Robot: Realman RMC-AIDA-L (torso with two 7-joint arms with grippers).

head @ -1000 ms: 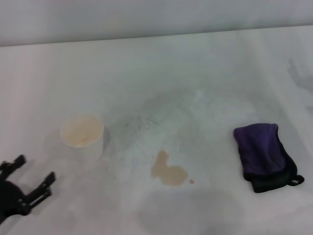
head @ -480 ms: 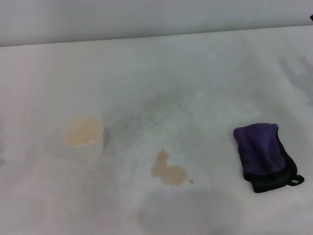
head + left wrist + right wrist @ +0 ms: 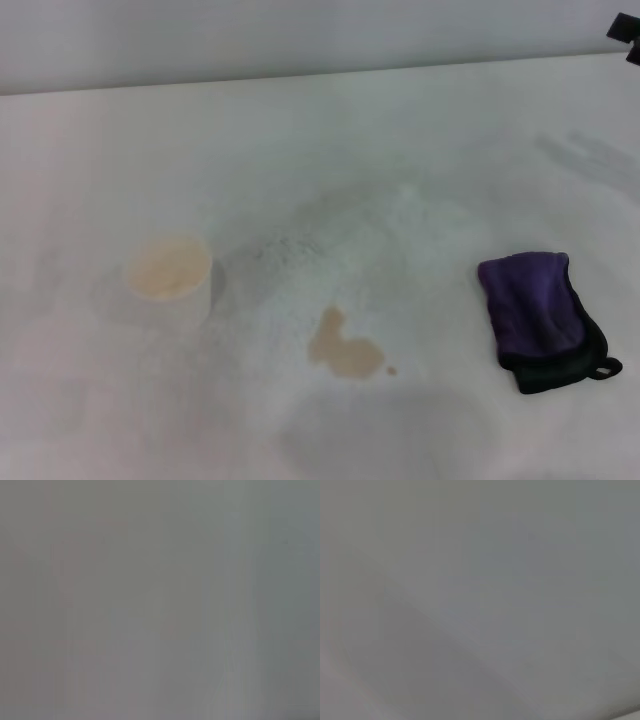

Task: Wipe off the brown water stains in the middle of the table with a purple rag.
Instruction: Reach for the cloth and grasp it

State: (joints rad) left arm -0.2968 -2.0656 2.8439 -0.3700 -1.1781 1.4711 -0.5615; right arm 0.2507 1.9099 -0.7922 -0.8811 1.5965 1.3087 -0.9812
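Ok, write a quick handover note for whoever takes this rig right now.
Left pincer: not in view.
Right pincer: only a dark tip at the head view's far right corner; far from the work.
The purple rag lies untouched on the table, right of the brown water stains. A white paper cup stands to their left.
Done: nothing.
Left: grasp the rag, wipe the stains.

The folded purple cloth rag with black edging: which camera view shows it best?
The head view shows it best: the folded purple cloth rag with black edging lies whole and unobstructed on the white table, no hand near it. Both wrist views show only blank grey, nothing of the rag.
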